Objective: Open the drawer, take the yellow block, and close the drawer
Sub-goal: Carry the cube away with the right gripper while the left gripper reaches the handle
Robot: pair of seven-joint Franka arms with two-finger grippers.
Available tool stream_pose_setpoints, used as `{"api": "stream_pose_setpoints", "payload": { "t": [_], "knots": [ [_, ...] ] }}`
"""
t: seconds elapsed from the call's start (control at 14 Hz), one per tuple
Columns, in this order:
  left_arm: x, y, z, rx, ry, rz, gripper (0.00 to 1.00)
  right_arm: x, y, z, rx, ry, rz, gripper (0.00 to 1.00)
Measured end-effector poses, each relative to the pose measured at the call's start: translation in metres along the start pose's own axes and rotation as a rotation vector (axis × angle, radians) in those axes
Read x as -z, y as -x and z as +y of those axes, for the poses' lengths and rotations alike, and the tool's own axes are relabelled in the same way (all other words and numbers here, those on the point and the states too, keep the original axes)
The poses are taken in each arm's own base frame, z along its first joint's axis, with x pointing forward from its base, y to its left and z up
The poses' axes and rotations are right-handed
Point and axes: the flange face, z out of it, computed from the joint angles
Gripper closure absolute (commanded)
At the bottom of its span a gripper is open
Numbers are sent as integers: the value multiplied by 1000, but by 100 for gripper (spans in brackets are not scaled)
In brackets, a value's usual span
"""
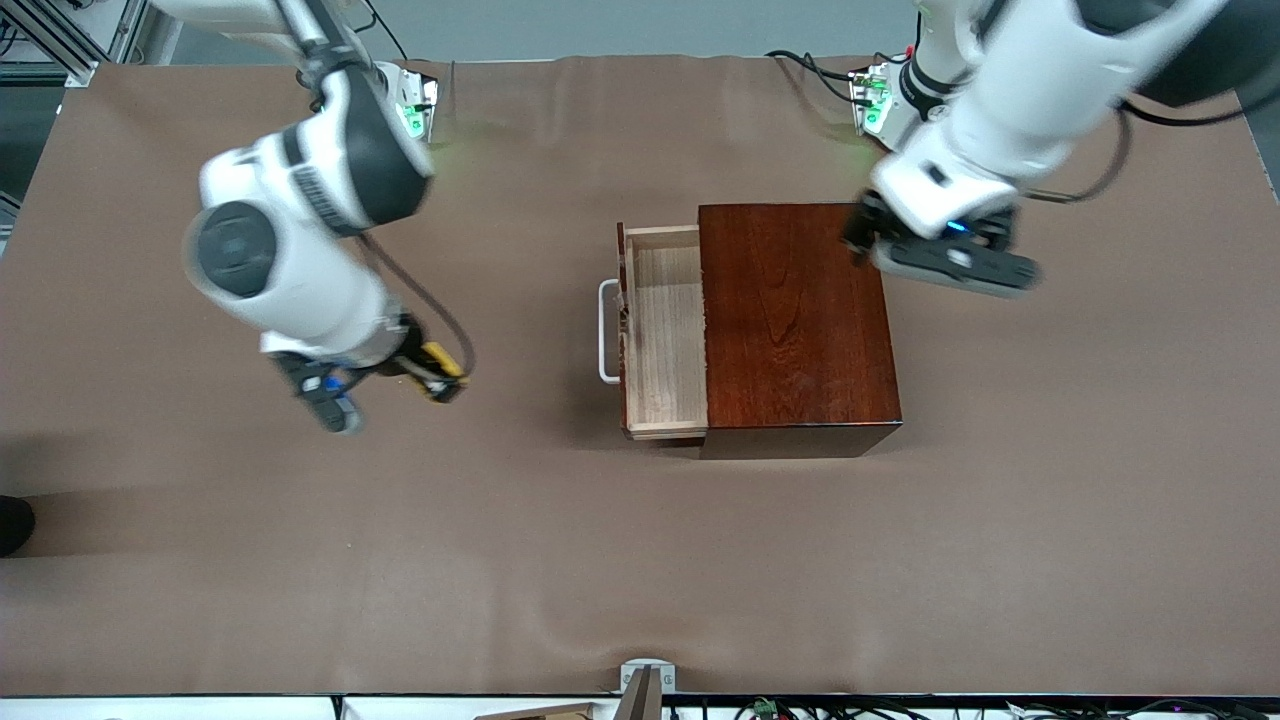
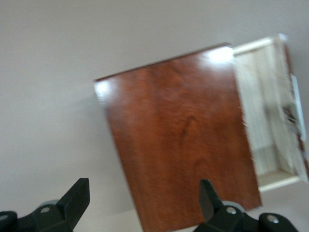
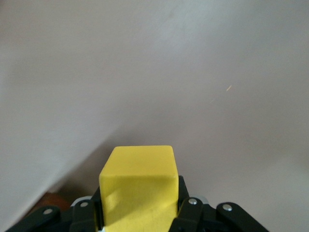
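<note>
Right gripper (image 1: 440, 378) grasps the yellow block (image 3: 139, 186) above bare table, toward the right arm's end. Left gripper (image 2: 145, 203), fingers spread and empty, hovers over the wooden box (image 1: 795, 315); the drawer (image 1: 662, 330) stands open, its handle (image 1: 606, 331) facing the right arm.

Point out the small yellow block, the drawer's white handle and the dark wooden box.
Small yellow block (image 3: 140, 186): right wrist view, front face.
White U-shaped handle (image 1: 604, 332): front view, bar.
Dark reddish-brown wooden box (image 1: 795, 315): front view, top.

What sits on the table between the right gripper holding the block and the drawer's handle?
Nothing: the front view shows only bare brown table between the right gripper, shut on the yellow block, and the open drawer's white handle.
</note>
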Motion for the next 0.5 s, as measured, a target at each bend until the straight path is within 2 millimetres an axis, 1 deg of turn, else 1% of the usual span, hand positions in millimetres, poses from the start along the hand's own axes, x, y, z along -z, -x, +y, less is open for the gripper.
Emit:
{"api": "stream_pose_setpoints", "payload": {
  "t": [0.14,0.21,0.36,0.43,0.5],
  "knots": [
    [-3,11,43,-80,7,-9,0,-6,-38,32,118,16,-21,100],
    [-8,18,67,-126,11,-20,0,-9,-58,47,174,20,-31,100],
    [-25,27,109,-209,26,-49,0,-16,-101,86,287,25,-56,100],
    [-37,26,125,-250,45,-55,0,-20,-121,105,341,23,-66,100],
    [-49,20,140,-314,73,-53,0,-25,-140,122,397,19,-73,100]
  ]
}}
